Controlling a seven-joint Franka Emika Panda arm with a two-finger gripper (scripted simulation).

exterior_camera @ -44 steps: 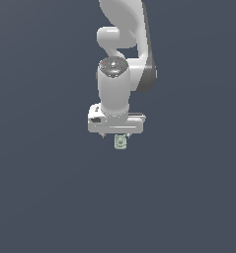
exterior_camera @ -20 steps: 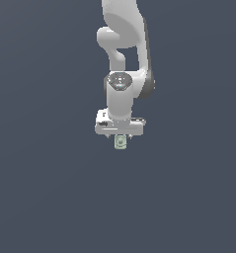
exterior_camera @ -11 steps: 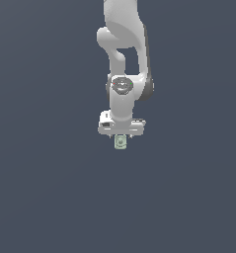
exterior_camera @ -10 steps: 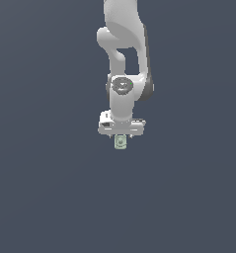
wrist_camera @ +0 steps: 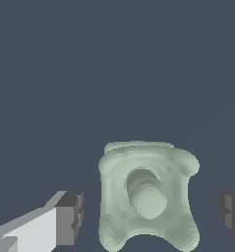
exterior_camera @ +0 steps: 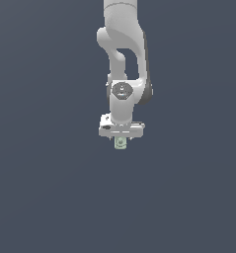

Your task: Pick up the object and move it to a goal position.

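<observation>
The object [wrist_camera: 147,197] is probably going to handle as light and stiff, a small hard block with little to crush; its waisted flanks look like the natural places for the pads to press. It is showing as pale mint green, blocky with flared corners and a round knob of the same green set in a hollow on its face. It is sitting on the dark tabletop [exterior_camera: 50,197] directly under the tool [exterior_camera: 121,140], whose fingers [wrist_camera: 69,217] are standing open on either side, not touching it.
</observation>
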